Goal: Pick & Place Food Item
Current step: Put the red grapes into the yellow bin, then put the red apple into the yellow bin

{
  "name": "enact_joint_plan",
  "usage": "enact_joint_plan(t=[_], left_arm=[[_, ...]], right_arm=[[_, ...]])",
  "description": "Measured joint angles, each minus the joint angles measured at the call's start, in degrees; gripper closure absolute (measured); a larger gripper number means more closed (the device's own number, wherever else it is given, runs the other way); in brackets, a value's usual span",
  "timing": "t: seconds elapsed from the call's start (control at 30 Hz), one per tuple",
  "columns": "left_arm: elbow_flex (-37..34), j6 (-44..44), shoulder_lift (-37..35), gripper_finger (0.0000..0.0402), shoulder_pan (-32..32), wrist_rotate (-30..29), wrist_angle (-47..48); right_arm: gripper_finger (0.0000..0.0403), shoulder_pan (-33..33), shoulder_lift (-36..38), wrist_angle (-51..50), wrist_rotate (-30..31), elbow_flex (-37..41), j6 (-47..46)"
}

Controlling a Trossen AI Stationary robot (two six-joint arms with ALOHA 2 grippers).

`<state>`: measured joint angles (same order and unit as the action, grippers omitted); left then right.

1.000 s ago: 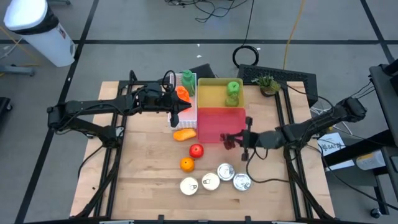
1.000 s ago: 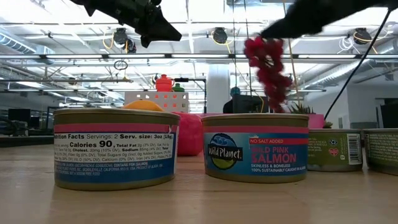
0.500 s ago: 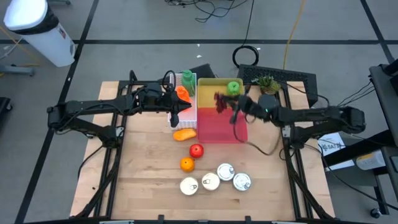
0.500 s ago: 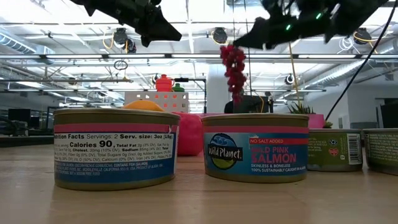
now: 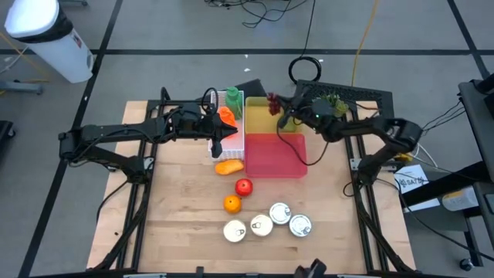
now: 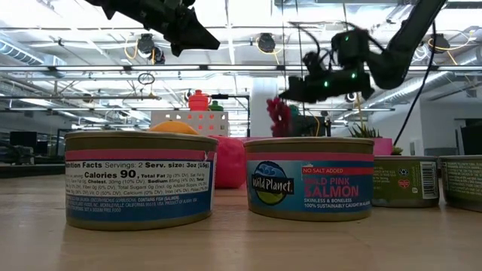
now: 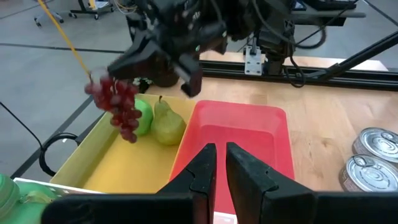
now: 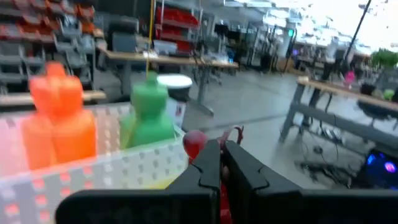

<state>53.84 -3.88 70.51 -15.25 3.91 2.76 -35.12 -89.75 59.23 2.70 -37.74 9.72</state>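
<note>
Wooden table [image 5: 177, 208], and the right gripper [image 5: 275, 104], clamped on the grapes [image 5: 272, 102], has swung off the red tray [image 5: 274, 154] to hang them over the yellow bin [image 5: 262, 116]; drop looks imminent, left gripper [image 5: 218, 136] nearly closed, empty

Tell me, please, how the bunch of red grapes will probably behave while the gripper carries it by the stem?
The bunch of red grapes hangs loosely below the right gripper, so it will probably swing when the arm moves. It looks floppy rather than stiff: the berries droop in a tapering cluster. Set down in the yellow bin, it would likely slump on its side, not stand.
</note>
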Motion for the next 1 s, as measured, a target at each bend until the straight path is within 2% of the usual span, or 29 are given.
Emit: enact_joint_plan(t=[0.3, 0.53, 0.73, 0.83, 1.0], left_arm=[[0.0, -0.4, 0.0, 0.0353, 0.0, 0.0, 0.0], [0.0, -0.4, 0.0, 0.0353, 0.0, 0.0, 0.0], [0.0, -0.4, 0.0, 0.0353, 0.0, 0.0, 0.0], [0.0, -0.4, 0.0, 0.0353, 0.0, 0.0, 0.0], [0.0, -0.3, 0.0, 0.0353, 0.0, 0.0, 0.0]], right_arm=[[0.0401, -1.6, -6.9, 4.2, 0.0, 0.0, 0.5], [0.04, -1.7, -8.0, 4.0, 0.2, 0.0, 5.9], [0.0397, -1.7, -8.0, 4.0, 0.2, 0.0, 4.6], [0.0376, -1.7, -8.0, 4.0, 0.2, 0.0, 4.5], [0.0307, -1.7, -8.0, 4.0, 0.2, 0.0, 4.5]])
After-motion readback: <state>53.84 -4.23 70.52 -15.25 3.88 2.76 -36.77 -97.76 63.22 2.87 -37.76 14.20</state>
